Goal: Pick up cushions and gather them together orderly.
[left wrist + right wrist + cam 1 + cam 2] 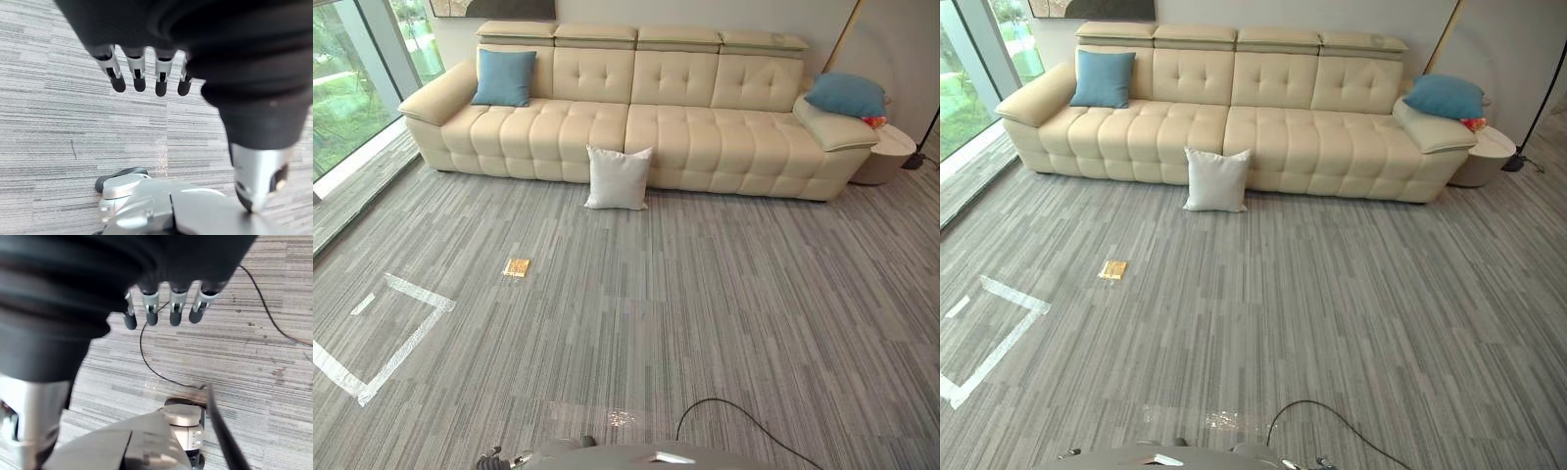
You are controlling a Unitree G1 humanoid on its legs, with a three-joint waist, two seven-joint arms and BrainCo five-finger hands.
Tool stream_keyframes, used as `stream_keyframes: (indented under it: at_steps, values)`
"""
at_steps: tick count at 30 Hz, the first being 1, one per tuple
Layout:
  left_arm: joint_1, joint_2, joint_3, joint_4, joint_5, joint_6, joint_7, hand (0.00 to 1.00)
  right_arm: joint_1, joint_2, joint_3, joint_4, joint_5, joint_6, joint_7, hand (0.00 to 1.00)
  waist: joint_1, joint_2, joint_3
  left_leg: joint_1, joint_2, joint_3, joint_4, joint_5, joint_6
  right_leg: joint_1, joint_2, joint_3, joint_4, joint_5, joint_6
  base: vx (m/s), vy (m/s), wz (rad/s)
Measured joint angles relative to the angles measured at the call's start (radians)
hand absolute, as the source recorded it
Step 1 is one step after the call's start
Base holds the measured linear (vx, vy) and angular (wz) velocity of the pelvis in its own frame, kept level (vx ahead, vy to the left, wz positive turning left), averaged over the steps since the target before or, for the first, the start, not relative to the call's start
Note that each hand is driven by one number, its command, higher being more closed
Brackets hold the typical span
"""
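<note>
Left hand (138, 68) hanging slack, right hand (177, 308) likewise

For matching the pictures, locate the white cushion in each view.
Left eye view: white cushion on carpet against the sofa front, near centre.
Right eye view: white cushion left of centre.
Left wrist view: left hand above carpet.
Right wrist view: right hand above carpet.
Shared landmark: sofa.

The carpet (705, 313) before the sofa (636, 127) is open; a gold plate (516, 267) and tape lines (406, 333) lie flat on it at left. The white cushion (618, 178) leans on the sofa front, sides free. The left blue cushion (504, 77) sits in the seat corner; the right blue cushion (846, 94) tops the armrest (837, 130), side table (889, 149) just beside.
</note>
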Motion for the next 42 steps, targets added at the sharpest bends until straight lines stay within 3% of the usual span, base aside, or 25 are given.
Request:
stream_keyframes:
  at_steps: [2,9,24,32,34,35,36,37,38,40,42]
  values:
    - [-0.006,-0.003,0.011,0.012,0.010,-0.002,-0.001,0.00,-0.012,0.000,-0.017,0.022,-0.007,0.000,0.000,0.00,0.000,0.001,0.002,0.011,0.012,0.023,0.000,0.040,0.006,0.020,0.008,0.001,-0.022,0.009,0.010,0.10,0.002,-0.07]
    - [-0.036,0.002,0.022,0.030,0.038,-0.008,-0.004,0.00,-0.056,0.002,-0.027,0.029,-0.067,0.003,0.000,0.00,0.006,-0.005,0.052,0.038,0.014,0.059,0.006,0.030,0.019,0.058,0.013,0.022,-0.067,0.020,0.006,0.12,-0.008,-0.15]
    - [-0.068,0.002,-0.006,0.060,0.056,-0.010,-0.004,0.00,-0.124,-0.031,-0.003,0.065,-0.086,0.007,0.001,0.00,0.019,0.020,0.072,0.035,0.034,0.112,0.000,0.018,0.005,0.046,0.037,0.086,-0.100,0.050,-0.004,-0.01,-0.038,-0.13]
    - [-0.072,0.005,-0.011,0.055,0.055,-0.012,-0.004,0.00,-0.129,-0.031,0.000,0.059,-0.086,0.011,0.000,0.00,0.029,0.015,0.076,0.015,0.031,0.168,0.006,-0.002,0.018,-0.012,0.036,0.138,-0.061,0.045,0.014,-0.02,0.002,-0.21]
    - [-0.072,0.007,-0.011,0.046,0.055,-0.014,-0.004,0.00,-0.128,-0.028,0.001,0.052,-0.087,0.011,0.000,0.00,0.033,0.007,0.083,-0.002,0.032,0.178,0.051,-0.034,0.022,-0.039,0.031,0.149,-0.009,0.014,0.023,0.05,0.025,-0.13]
    - [-0.072,0.009,-0.013,0.027,0.055,-0.016,-0.004,0.00,-0.122,-0.019,0.001,0.023,-0.090,0.012,0.000,0.00,0.038,0.001,0.095,-0.015,0.034,0.182,0.116,-0.083,0.031,-0.057,0.020,0.142,0.068,-0.036,0.050,0.06,0.022,-0.03]
    - [-0.071,0.008,-0.016,0.022,0.054,-0.016,-0.004,0.00,-0.114,-0.017,0.000,0.013,-0.093,0.011,0.001,0.00,0.039,0.000,0.096,-0.022,0.037,0.179,0.139,-0.103,0.038,-0.067,0.015,0.134,0.106,-0.052,0.067,0.06,0.013,0.11]
    - [-0.074,0.002,-0.021,0.016,0.054,-0.016,-0.004,0.00,-0.101,-0.019,-0.001,-0.013,-0.107,0.012,0.001,0.00,0.040,0.012,0.102,-0.035,0.054,0.167,0.200,-0.147,0.049,-0.119,0.014,0.080,0.243,-0.068,0.093,0.05,0.016,0.13]
    - [-0.077,0.002,-0.020,0.016,0.054,-0.016,-0.003,0.00,-0.100,-0.020,-0.001,-0.019,-0.107,0.012,0.001,0.00,0.040,0.013,0.104,-0.035,0.058,0.163,0.208,-0.154,0.051,-0.130,0.014,0.068,0.271,-0.069,0.092,0.10,0.043,0.25]
    - [-0.096,0.010,-0.018,0.013,0.053,-0.016,-0.003,0.00,-0.087,-0.003,-0.002,-0.059,-0.106,0.007,0.000,0.00,0.032,0.012,0.120,-0.027,0.067,0.125,0.268,-0.209,0.054,-0.271,-0.019,-0.050,0.588,-0.091,0.044,0.10,0.055,0.39]
    - [-0.101,0.022,-0.019,0.013,0.054,-0.014,-0.004,0.00,-0.087,0.006,-0.003,-0.061,-0.106,0.005,-0.002,0.00,0.024,-0.010,0.126,0.024,0.068,0.096,0.270,-0.238,0.044,-0.338,-0.055,-0.129,0.676,-0.133,0.044,0.24,0.037,0.39]
